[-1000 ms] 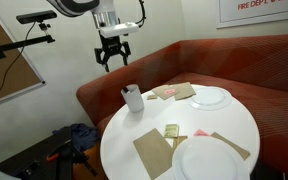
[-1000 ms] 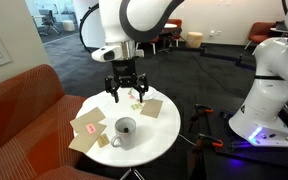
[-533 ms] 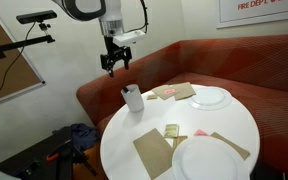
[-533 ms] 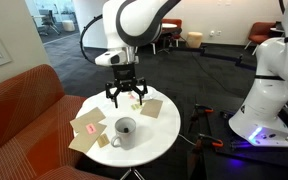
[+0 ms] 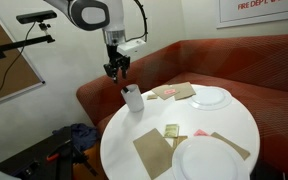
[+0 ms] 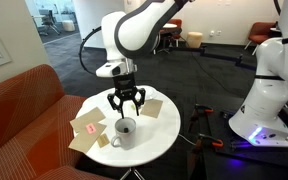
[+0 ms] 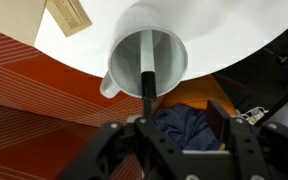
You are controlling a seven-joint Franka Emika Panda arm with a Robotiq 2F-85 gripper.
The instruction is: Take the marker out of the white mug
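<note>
At the left of the round white surface (image 5: 189, 118) in an exterior view, we see the end effector (image 5: 117, 70) hanging just above the white mug (image 5: 134, 100), clear of its rim. Its fingers (image 6: 115, 100) stand well apart over the mug's mouth and clamp nothing. The mug sits upright near the surface's edge, close to the red-brown sofa (image 5: 99, 98) that curves behind it.

In the wrist view we look straight down into the mug. The marker (image 7: 147, 85) is inside it, a white stick with a black upper end, rising from the bottom toward the camera. Its upper end comes up in line with the left finger's tip. The mug's handle shows at the lower left in that view.

Moving right across the surface, we find a brown napkin (image 5: 154, 152) near the front edge, then a small packet (image 5: 171, 131) and a pink card (image 5: 200, 133) near the middle. Farther right lie two white plates: the rear plate (image 5: 211, 97) by the sofa, and the front plate (image 5: 208, 158) just beside a second napkin (image 5: 233, 146).
</note>
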